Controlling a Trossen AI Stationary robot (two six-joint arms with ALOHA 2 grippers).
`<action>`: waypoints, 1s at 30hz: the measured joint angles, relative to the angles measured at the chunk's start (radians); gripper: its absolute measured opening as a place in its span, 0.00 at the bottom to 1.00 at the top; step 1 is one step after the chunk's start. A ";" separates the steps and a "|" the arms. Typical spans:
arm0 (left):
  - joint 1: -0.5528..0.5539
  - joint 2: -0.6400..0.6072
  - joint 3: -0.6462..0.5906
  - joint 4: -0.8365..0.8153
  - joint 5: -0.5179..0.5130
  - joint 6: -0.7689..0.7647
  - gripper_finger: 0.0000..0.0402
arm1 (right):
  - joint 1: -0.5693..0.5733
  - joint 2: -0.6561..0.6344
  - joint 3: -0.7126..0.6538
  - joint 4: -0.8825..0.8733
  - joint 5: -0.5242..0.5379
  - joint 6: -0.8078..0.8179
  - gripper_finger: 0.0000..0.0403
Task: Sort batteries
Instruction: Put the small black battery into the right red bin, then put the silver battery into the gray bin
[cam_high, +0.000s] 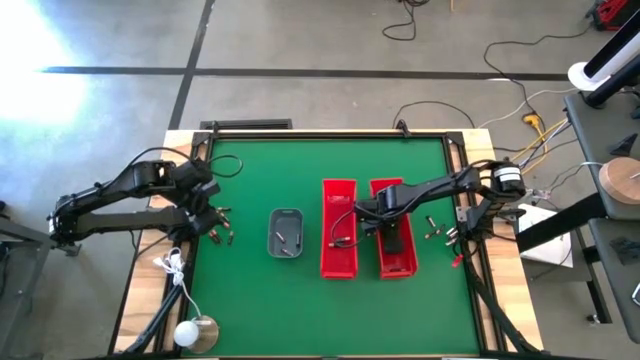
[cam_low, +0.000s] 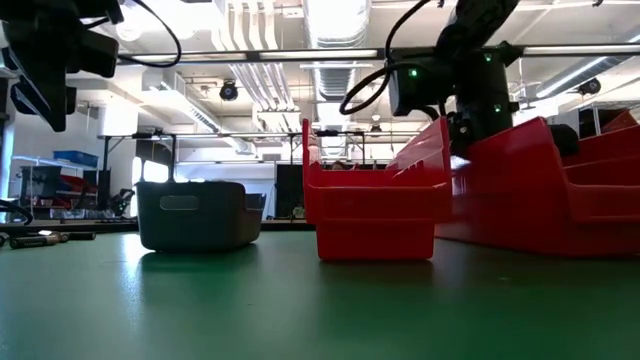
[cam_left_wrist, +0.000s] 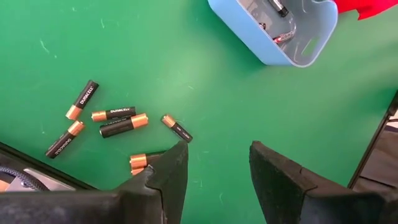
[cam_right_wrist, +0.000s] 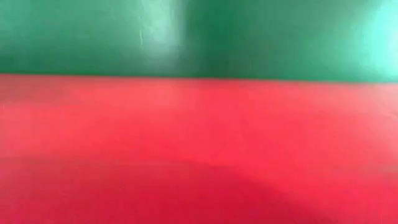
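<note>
Our right hand (cam_high: 395, 232) hung low inside the right-hand red bin (cam_high: 398, 262); we could not tell its opening. Our left hand (cam_left_wrist: 214, 163) gaped over the Duracell batteries (cam_left_wrist: 118, 121) scattered left on the counter (cam_high: 300, 300). A careless descent could knock them rolling.

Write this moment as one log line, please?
left gripper: open, above loose batteries | right gripper: over right red bin | grey tray: holds batteries

text: DURACELL | on: batteries (cam_left_wrist: 118, 113) | place: green mat (cam_left_wrist: 186, 74)
</note>
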 joint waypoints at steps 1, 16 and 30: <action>0.000 0.000 0.000 0.005 0.000 0.000 0.38 | 0.000 -0.007 0.007 -0.004 0.004 0.011 0.31; 0.000 0.010 0.000 0.265 -0.002 -0.056 0.38 | 0.004 -0.282 0.203 -0.197 0.032 0.246 0.49; 0.000 0.128 0.000 0.695 -0.022 0.017 0.38 | 0.071 -0.640 -0.037 -0.245 0.233 1.546 0.47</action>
